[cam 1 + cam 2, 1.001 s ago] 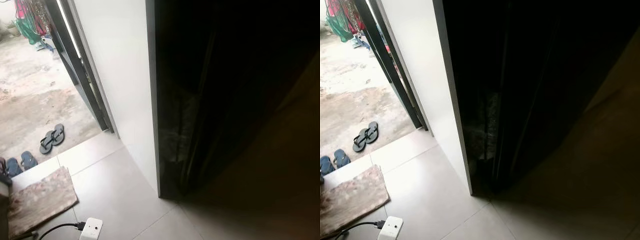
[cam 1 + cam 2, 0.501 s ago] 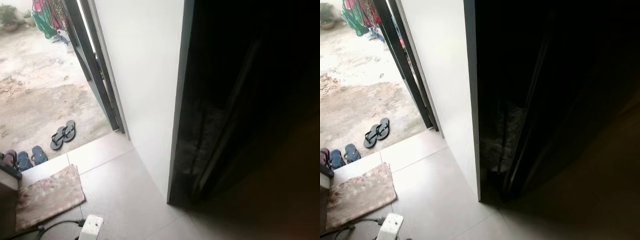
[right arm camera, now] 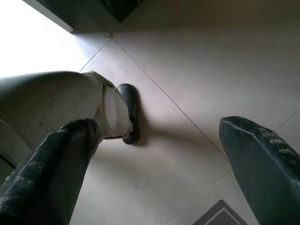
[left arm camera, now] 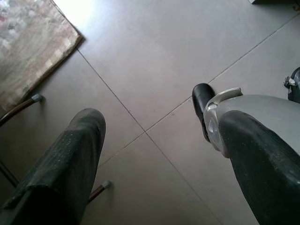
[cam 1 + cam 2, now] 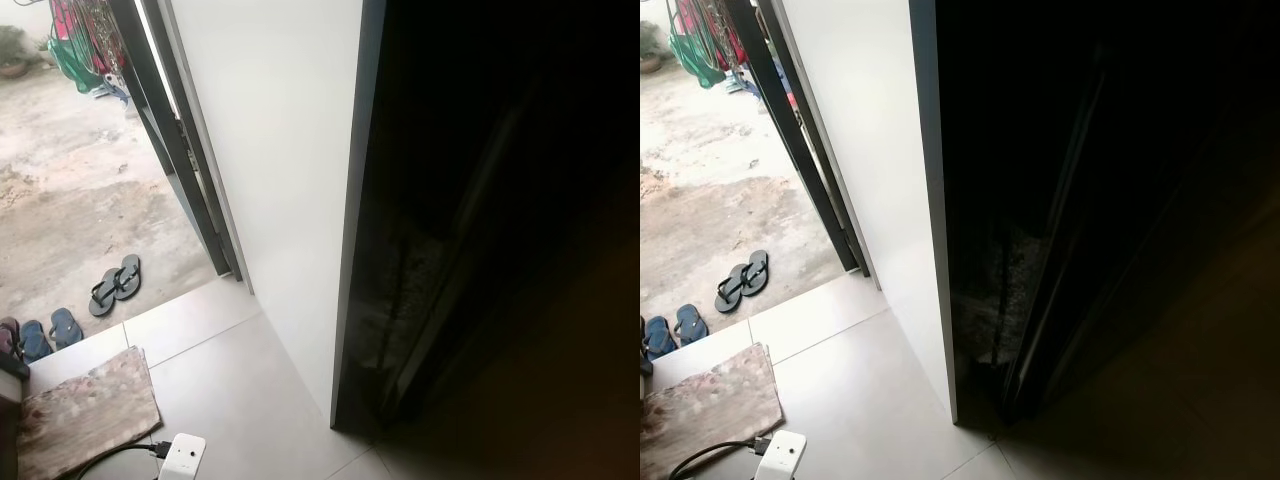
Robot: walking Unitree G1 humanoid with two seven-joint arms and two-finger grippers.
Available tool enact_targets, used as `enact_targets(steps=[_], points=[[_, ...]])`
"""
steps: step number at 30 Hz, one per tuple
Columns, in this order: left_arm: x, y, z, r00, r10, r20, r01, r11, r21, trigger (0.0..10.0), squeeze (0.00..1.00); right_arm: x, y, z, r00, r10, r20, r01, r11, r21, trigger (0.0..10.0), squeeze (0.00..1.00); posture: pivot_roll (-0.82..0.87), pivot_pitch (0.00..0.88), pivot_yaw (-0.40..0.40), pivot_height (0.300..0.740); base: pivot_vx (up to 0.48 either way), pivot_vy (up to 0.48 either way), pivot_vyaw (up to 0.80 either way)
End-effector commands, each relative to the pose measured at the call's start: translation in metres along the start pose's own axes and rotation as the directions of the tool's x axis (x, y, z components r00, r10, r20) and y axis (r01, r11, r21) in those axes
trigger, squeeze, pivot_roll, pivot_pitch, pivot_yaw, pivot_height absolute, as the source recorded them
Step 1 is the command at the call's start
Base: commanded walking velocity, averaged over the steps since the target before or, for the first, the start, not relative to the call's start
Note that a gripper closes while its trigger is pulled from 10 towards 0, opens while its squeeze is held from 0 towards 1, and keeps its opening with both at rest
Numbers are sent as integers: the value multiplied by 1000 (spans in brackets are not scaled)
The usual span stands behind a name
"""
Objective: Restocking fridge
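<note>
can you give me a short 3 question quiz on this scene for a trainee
1. True or false: the patterned brown doormat lies on the pale tiled floor inside the doorway.
2. Multiple choice: where is the pair of black flip-flops? A) on the doormat B) outside on the concrete ground C) beside the white power adapter
3. Fill in: the fingers of the left gripper are ____ and hang above the tiled floor, as are those of the right gripper.

Key
1. True
2. B
3. open
</note>
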State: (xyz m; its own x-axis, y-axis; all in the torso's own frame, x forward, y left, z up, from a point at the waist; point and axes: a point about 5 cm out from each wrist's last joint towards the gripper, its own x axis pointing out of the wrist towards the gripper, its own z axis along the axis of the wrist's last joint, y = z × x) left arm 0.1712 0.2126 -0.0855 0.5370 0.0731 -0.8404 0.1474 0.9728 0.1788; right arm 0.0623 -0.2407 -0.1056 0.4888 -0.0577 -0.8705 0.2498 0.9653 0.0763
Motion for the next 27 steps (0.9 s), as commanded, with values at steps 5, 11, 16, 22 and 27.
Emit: enact_targets(steps=[5,11,16,22,27], points=[[-1,0,-5,1000,-1,-24,1,1000,8,10000,0,-2,-3,-4,1000,-2,-19,2,1000,-5,10000,0,-23,125,20,740,0,0,0],[-1,-1,-6,1000,0,-26,1,1000,7,10000,0,-1,-4,-2,1000,-12,-21,12,1000,-29,10000,0,-26,124,20,740,0,0,0],[-1,-1,-6,1000,0,-26,1,1000,7,10000,0,-1,-4,-2,1000,-12,-21,12,1000,-29,10000,0,-26,124,20,740,0,0,0],[-1,-1,-6,1000,0,-26,1,1000,7,10000,0,-1,-4,-2,1000,-12,-21,12,1000,-29,10000,0,-26,124,20,740,0,0,0],[-1,-1,-6,1000,0,-26,1,1000,7,10000,0,-1,-4,-2,1000,-12,-21,12,1000,-29,10000,0,-26,124,20,740,0,0,0]])
